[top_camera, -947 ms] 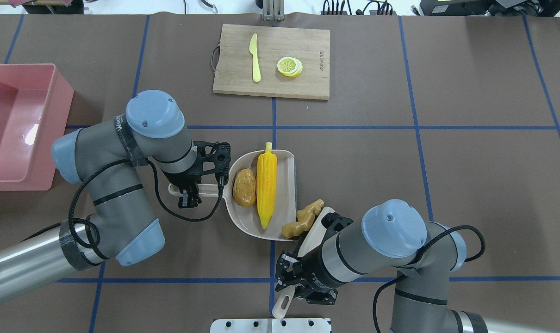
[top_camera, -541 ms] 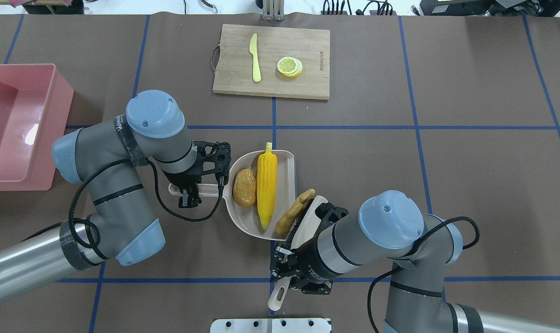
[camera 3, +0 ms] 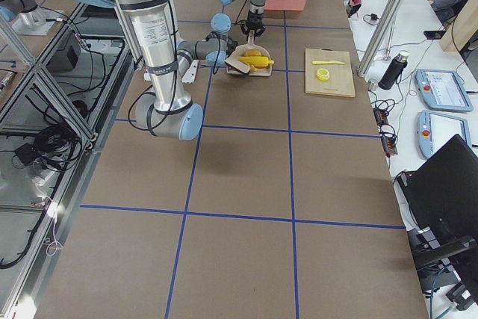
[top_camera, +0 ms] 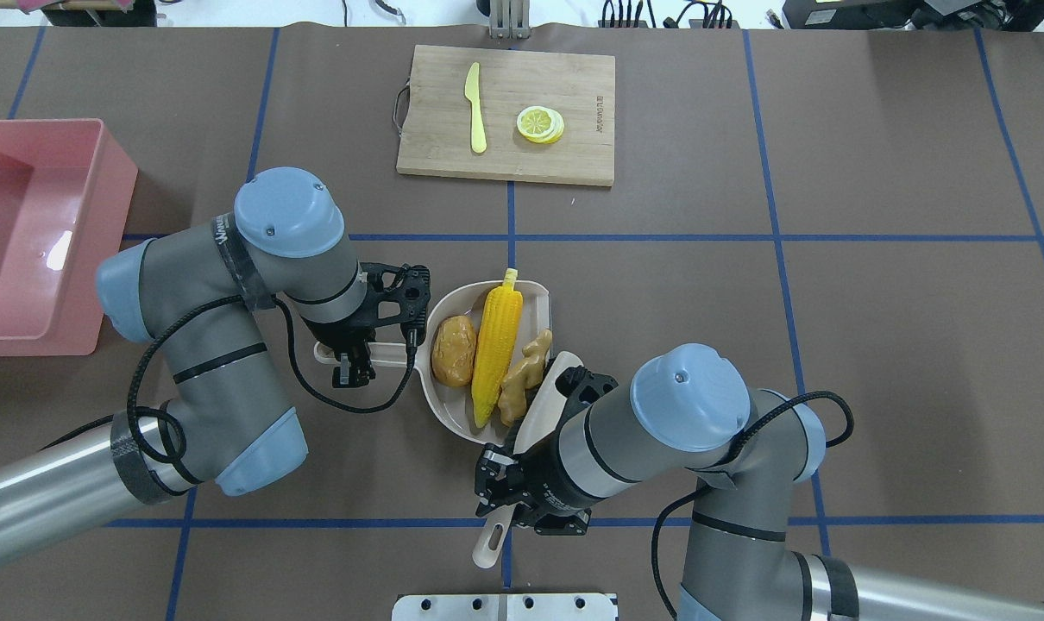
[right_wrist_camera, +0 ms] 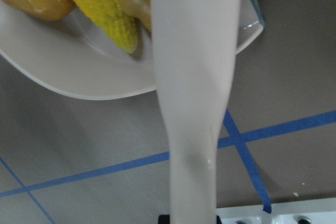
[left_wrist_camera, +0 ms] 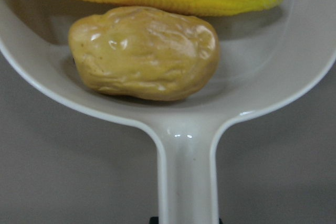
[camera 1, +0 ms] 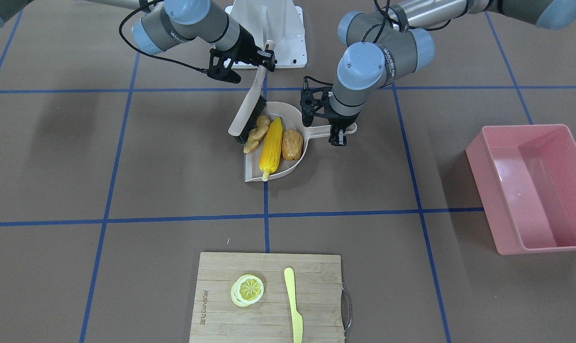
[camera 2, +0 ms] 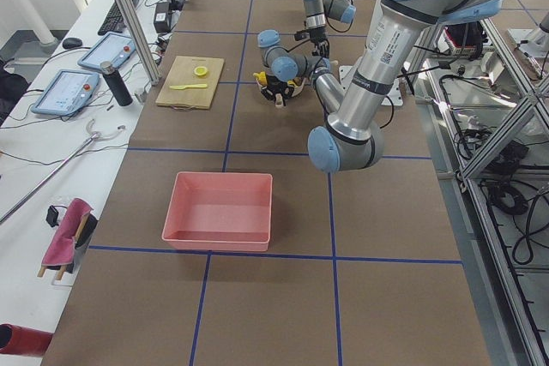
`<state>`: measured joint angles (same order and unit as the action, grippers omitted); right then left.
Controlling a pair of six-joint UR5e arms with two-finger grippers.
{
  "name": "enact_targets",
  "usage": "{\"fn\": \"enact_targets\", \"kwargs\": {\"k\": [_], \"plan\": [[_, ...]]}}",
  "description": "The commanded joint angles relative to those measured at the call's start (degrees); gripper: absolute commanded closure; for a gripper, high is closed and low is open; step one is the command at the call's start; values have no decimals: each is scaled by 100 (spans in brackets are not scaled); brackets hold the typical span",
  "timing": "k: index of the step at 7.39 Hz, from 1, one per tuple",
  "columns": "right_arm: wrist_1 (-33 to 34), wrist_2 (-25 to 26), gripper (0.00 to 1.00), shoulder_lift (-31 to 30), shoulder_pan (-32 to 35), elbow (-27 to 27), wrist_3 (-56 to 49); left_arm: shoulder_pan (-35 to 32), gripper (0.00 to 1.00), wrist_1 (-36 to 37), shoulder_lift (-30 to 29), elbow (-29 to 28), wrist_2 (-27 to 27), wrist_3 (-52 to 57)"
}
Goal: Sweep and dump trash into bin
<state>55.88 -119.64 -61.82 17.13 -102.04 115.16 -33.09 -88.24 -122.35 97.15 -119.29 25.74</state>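
Note:
The trash lies together in a beige dustpan point(top_camera: 443, 407): a brown potato point(top_camera: 453, 349), a yellow corn cob point(top_camera: 498, 354) and a tan ginger root point(top_camera: 522, 373) beside the pan's open lip. My left gripper point(top_camera: 355, 354) is shut on the dustpan's handle point(left_wrist_camera: 186, 182). My right gripper point(top_camera: 509, 509) is shut on the handle of a beige brush point(top_camera: 550, 392), whose bristles press against the ginger point(camera 1: 255, 135). The pink bin point(top_camera: 115, 216) stands empty at the table's far left, apart from both arms.
A wooden cutting board point(top_camera: 505, 112) at the back centre carries a yellow-green knife point(top_camera: 475, 108) and a lemon slice point(top_camera: 539, 123). A white mount plate point(top_camera: 505, 606) sits at the near edge. Blue tape lines cross the brown table.
My right arm swept the brush to the left, pushing the ginger off the table and into the pan against the corn, which tilted. The left arm and dustpan stayed put.

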Motion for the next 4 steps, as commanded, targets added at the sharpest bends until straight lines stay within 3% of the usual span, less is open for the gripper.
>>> {"fn": "enact_targets", "kwargs": {"k": [1,4], "plan": [[2,-7,100,82,0,53,-107,-4,100,-9,1,6,-7,1],[45,-77,100,47,53,-17,-65,-30,100,-253,10,32,11,-51]]}}
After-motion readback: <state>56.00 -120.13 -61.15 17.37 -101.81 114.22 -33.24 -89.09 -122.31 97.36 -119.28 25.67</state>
